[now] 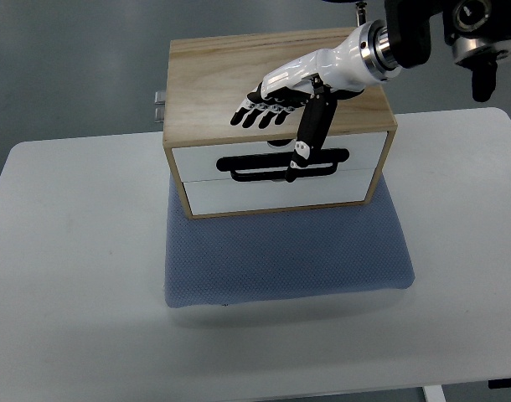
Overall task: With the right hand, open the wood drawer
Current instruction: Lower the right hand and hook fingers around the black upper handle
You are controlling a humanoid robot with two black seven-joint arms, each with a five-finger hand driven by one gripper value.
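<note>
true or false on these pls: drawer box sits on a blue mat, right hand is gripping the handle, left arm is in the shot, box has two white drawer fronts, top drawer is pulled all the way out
1. The wooden drawer box sits on a blue mat. True.
2. The right hand is gripping the black handle. False: its fingers are spread above the top of the box, and only the thumb hangs down in front of the handle.
3. The left arm is in the shot. False: only the right arm shows, coming in from the upper right.
4. The box has two white drawer fronts. True: the upper front lies above the lower front.
5. The top drawer is pulled all the way out. False: both fronts look closed.
</note>
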